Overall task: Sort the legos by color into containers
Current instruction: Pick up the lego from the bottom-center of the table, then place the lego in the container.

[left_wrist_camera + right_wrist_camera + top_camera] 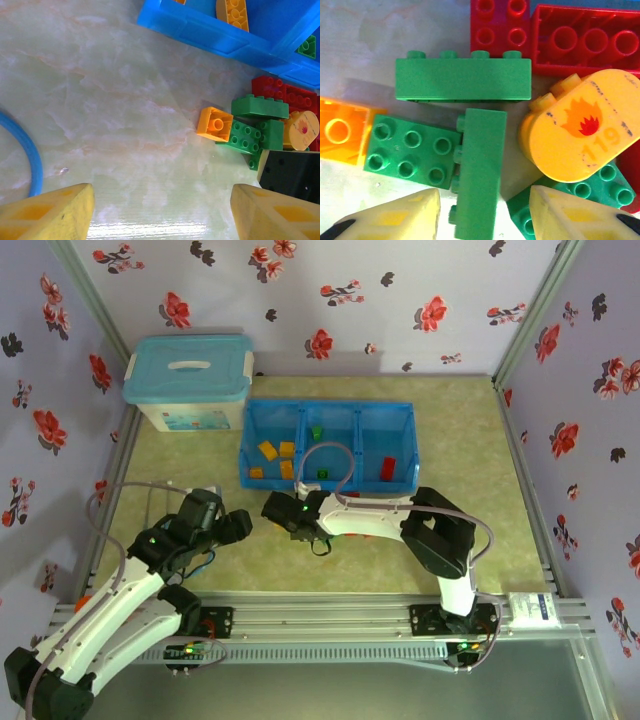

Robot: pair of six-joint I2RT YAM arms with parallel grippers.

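a: nearest us, the left gripper hangs over the pale green marbled tabletop. its yellow fingers are spread wide with nothing between them.

b: and the right gripper?

a: close beside it, low over the loose pile. its jaws are apart too, astride a narrow green plastic brick lying on its side. there's a sliver of gap on each flank, so it has hold of nothing.

b: how many are in that pile?

a: four green that i can count: the narrow one, a long green brick, a six-stud green brick and a green corner brick half under a finger. behind them are at least two red plastic bricks. there's one orange square brick at the left and one yellow rounded piece printed with a flame and 119. more may lie hidden underneath.

b: and farther back?

a: just beyond the pile is the shallow bright-blue plastic tray with three compartments in a row. the left one has four orange bricks, the middle one two small green bricks and the right one a single red brick.

b: is anything in the way?

a: a grey cable from the right arm loops across the tray's middle. a pale-blue lidded storage box stands just left of the tray, and the flowered walls are behind it all.
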